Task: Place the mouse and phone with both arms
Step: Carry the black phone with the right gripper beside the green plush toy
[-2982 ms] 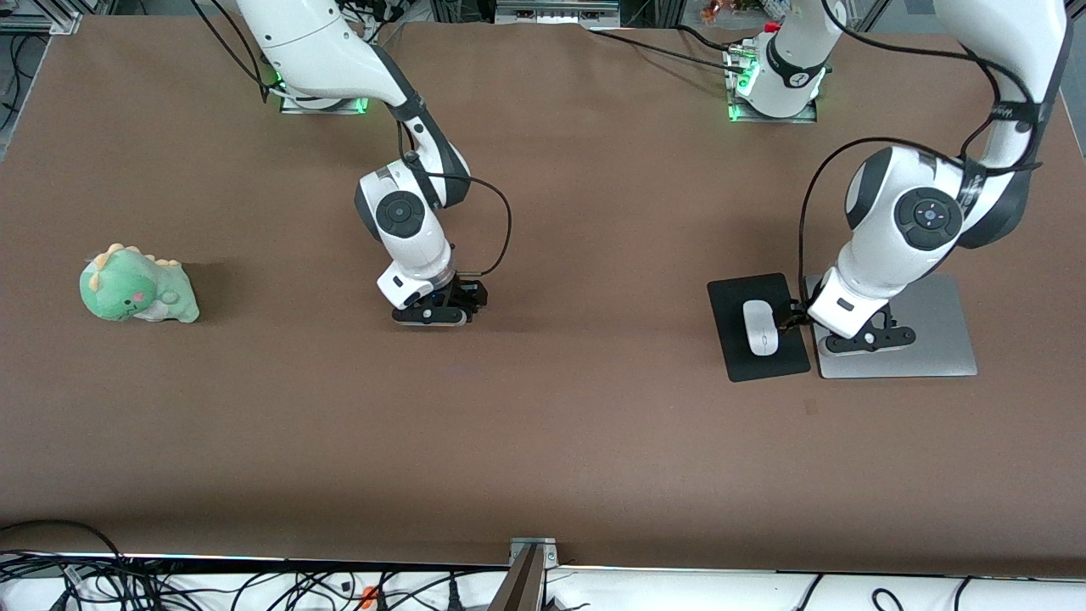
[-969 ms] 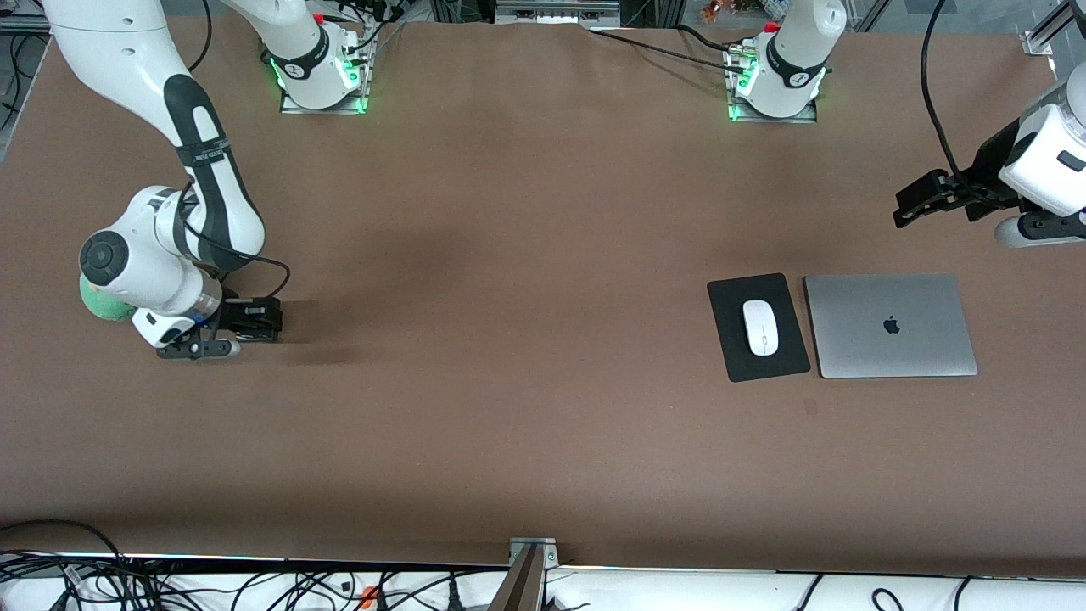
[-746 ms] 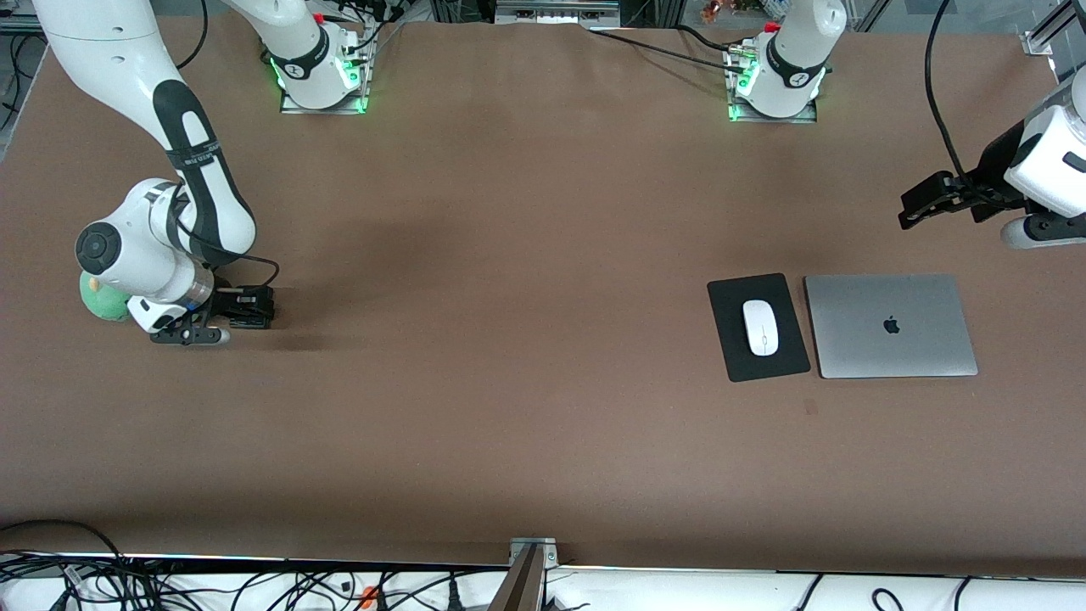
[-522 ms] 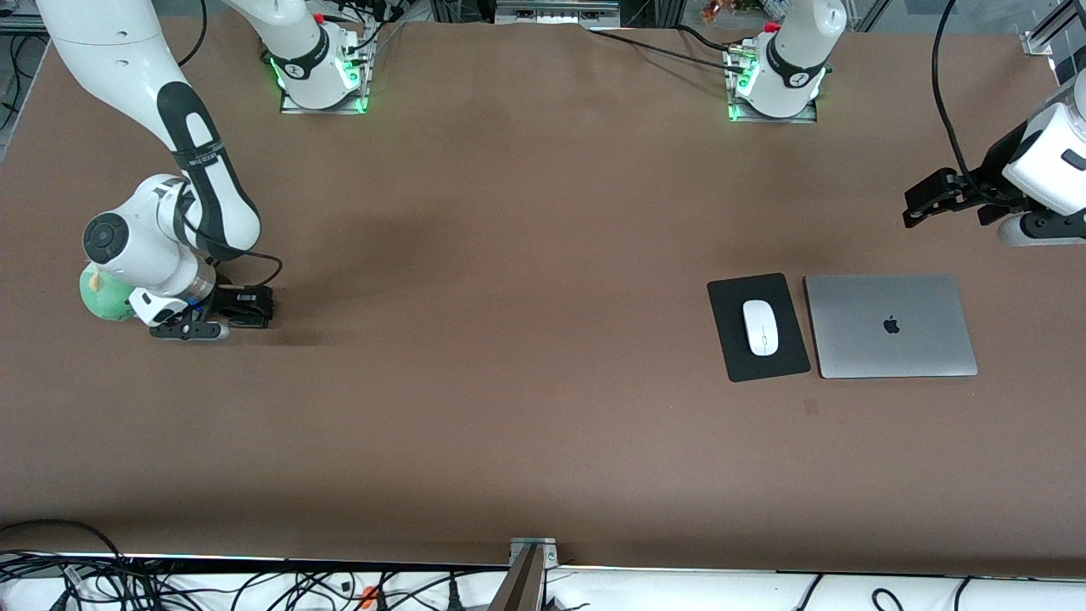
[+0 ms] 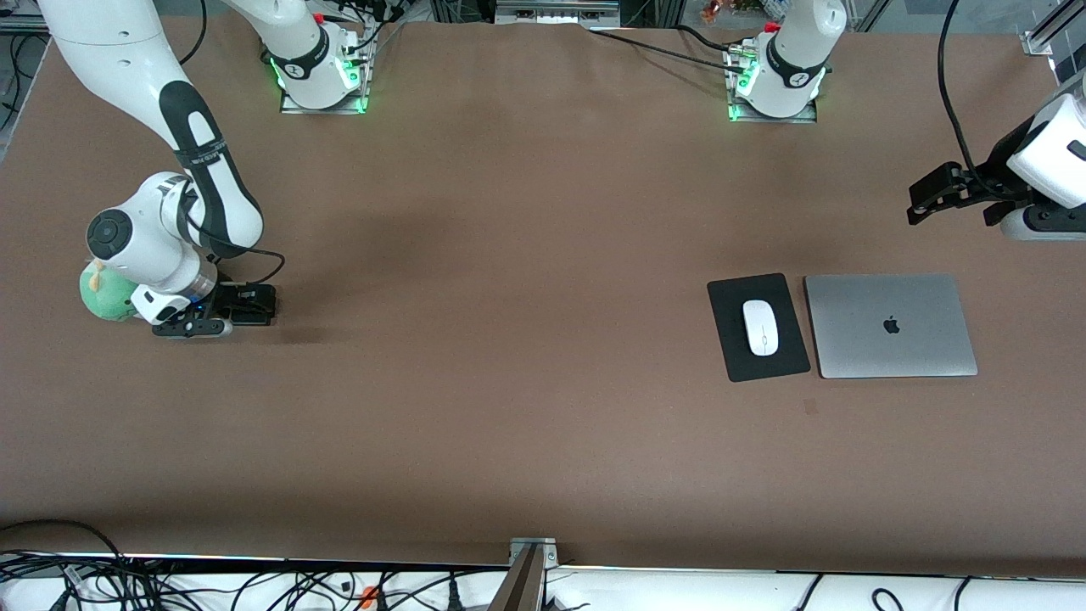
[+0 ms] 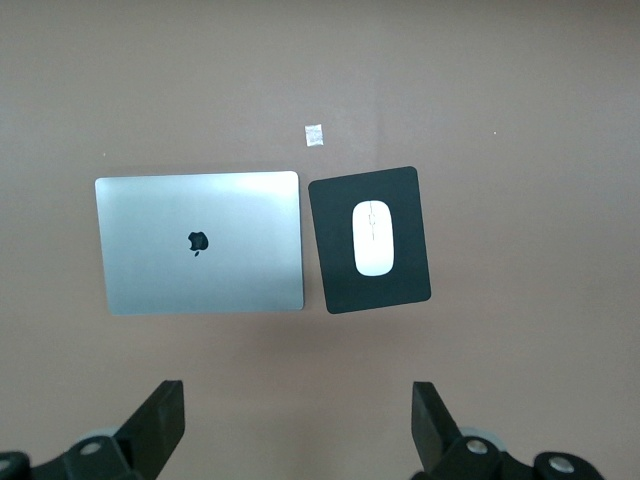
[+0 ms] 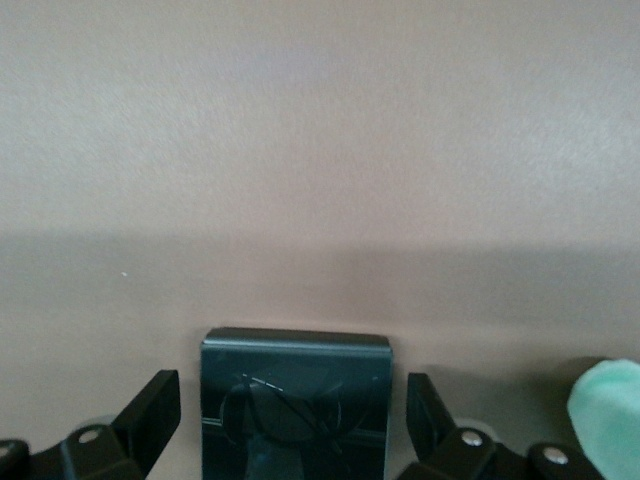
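The white mouse [image 5: 761, 327] lies on a black mat [image 5: 731, 339] beside a closed silver laptop [image 5: 891, 325]; the left wrist view shows the mouse [image 6: 374, 238] too. My left gripper [image 5: 920, 202] is open and empty, high over the table at the left arm's end; its fingers [image 6: 160, 425] frame bare table. My right gripper [image 5: 193, 327] is low over the table beside the green plush. It is open around the black phone [image 7: 295, 395], with a gap at each finger [image 7: 150, 410]. In the front view my right hand hides the phone.
A green dinosaur plush [image 5: 106, 293] sits at the right arm's end, partly hidden by that arm; its edge shows in the right wrist view [image 7: 605, 410]. A small white scrap [image 6: 314, 135] lies near the mat. Cables run along the table's near edge.
The right gripper has moved from the table's middle to beside the plush. The left gripper has left the mouse's side and risen toward its end. Both barely moved in the last half second.
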